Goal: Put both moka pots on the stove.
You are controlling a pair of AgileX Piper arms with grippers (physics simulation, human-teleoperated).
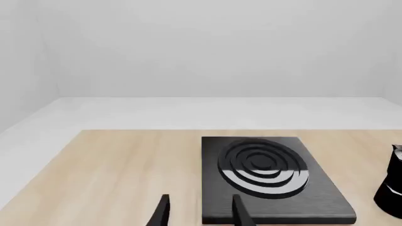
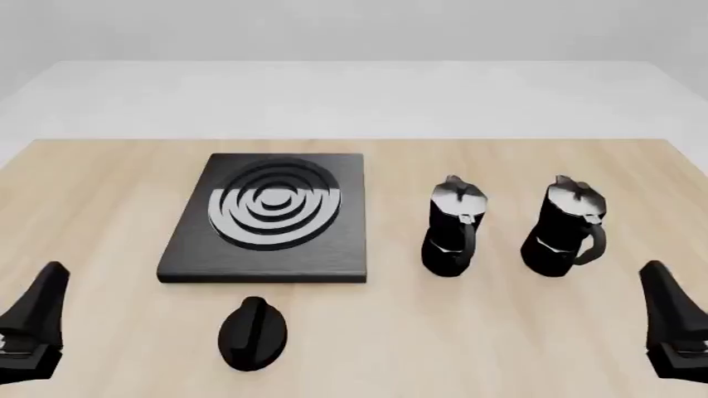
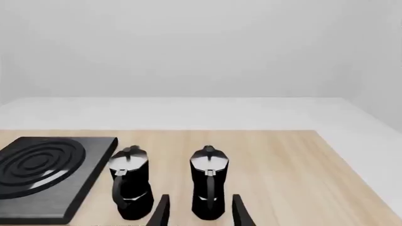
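Two black moka pots with silvery lids stand upright side by side on the wooden table, one [image 2: 453, 228] nearer the stove and the other [image 2: 569, 228] to its right. The stove [image 2: 332, 249], a flat black slab with a ringed burner, lies left of them with nothing on it. My left gripper [image 2: 36, 319] hovers at the near left edge, open and holding nothing. My right gripper [image 2: 672, 319] hovers at the near right, open, short of the right pot [image 3: 209, 181]. The left wrist view shows the open left gripper [image 1: 199, 214] in front of the stove [image 1: 314, 188].
A black oval knob [image 2: 254, 333] lies on the table just in front of the stove's near edge. The table [image 2: 111, 182] is light wood, with a white floor and walls beyond its far edge.
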